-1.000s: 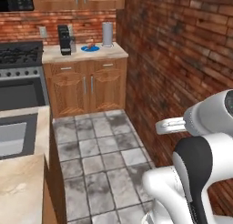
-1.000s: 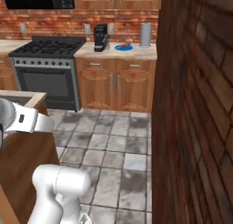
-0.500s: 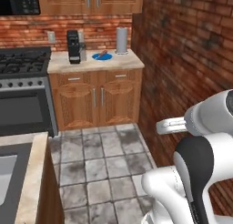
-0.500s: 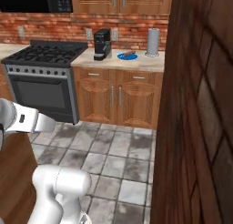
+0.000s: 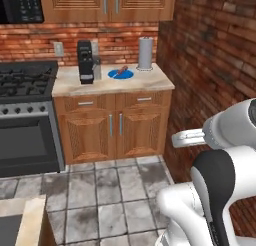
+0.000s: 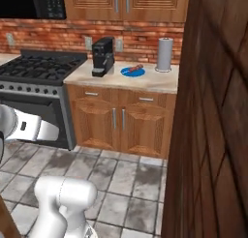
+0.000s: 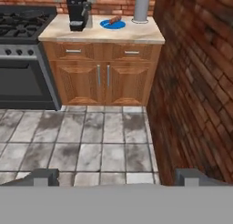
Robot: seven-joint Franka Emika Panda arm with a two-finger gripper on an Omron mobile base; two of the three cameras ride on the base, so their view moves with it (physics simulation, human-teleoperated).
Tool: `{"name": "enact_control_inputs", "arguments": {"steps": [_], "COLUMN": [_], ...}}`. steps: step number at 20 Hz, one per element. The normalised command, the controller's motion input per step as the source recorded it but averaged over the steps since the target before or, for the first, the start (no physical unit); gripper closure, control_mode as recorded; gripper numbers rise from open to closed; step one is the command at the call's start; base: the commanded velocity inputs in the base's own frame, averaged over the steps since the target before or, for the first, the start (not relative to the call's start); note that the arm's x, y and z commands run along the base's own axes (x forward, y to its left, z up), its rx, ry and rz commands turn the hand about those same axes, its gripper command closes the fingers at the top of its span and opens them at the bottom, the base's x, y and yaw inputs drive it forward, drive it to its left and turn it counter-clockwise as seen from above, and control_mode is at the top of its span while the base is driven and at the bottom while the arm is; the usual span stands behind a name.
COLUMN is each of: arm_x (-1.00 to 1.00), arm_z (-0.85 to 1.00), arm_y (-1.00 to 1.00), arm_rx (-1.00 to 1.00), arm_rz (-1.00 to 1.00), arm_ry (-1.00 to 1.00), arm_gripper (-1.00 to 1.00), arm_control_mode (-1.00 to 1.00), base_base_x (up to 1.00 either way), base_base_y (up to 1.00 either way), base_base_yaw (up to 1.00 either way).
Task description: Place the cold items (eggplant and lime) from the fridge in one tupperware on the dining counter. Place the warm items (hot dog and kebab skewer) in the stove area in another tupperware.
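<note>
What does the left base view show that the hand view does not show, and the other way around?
Left base view alone: the microwave and the upper cabinets.
Hand view alone: the open gripper, high over the floor tiles.
Both: the coffee machine, the blue plate with the hot dog, the paper towel roll and the stove.

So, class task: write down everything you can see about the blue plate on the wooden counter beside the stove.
The small round blue plate lies flat on the pale stone top of the wooden cabinet counter, between the black coffee machine and the upright grey paper towel roll. It looks glossy and shallow. One reddish-brown sausage-shaped item, probably the hot dog, lies slanted across it. Nothing else touches it.
</note>
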Motion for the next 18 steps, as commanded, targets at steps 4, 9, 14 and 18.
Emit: {"name": "enact_control_inputs", "arguments": {"steps": [4,9,14,18], "arm_x": [0.00,0.00,0.00,0.00], "arm_z": [0.00,0.00,0.00,0.00], "arm_y": [0.00,0.00,0.00,0.00], "arm_rx": [0.00,0.00,0.00,0.00], "arm_rz": [0.00,0.00,0.00,0.00], "arm_ry": [0.00,0.00,0.00,0.00], "arm_gripper": [-1.00,-1.00,-1.00,-1.00], "arm_control_mode": [1.00,1.00,1.00,1.00], "base_base_x": [1.00,1.00,0.95,0.84], "base_base_y": [0.00,0.00,0.00,0.05], "base_base_yaw": [0.00,0.00,-0.03,-0.11]}}
